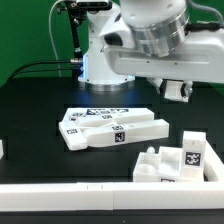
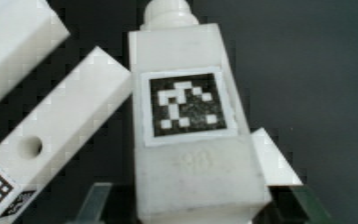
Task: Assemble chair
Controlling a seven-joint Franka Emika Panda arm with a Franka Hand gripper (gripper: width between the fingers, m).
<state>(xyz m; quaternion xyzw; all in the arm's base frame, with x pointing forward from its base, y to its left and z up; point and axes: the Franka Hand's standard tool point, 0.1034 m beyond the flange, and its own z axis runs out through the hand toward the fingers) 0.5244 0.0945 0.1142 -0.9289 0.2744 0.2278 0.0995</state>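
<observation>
The big glossy white robot arm (image 1: 140, 35) filled the far, upper part of the exterior view, above the black table top (image 1: 40, 110). A long white raised border (image 1: 90, 195) ran along the table's near edge.

The chair was not yet one structure; its parts lay loose. Near the middle of the table lay a cluster of flat white plastic panels and bars (image 1: 105, 130) with black-and-white square tags, lying side by side and touching. Just beyond it lay bare black table top. Nearer, on the exterior view's right, a white blocky plastic piece (image 1: 172, 160) with stepped blocks and an upright tag stood close to the border, apart from the cluster.

The two-finger gripper (image 1: 176, 91) hung under the arm's wrist on the exterior view's right, above the table and beyond the blocky piece. In the wrist view a white rectangular plastic bar (image 2: 190, 150), with one square tag on its face and a round peg at its far end, ran out from between the fingers. A dark finger (image 2: 101, 205) showed on each side of it. The fingers gripped the bar.

Beside this bar lay a second white plastic bar (image 2: 69, 120) with a round hole, and next to that a flat white panel (image 2: 16, 50).
</observation>
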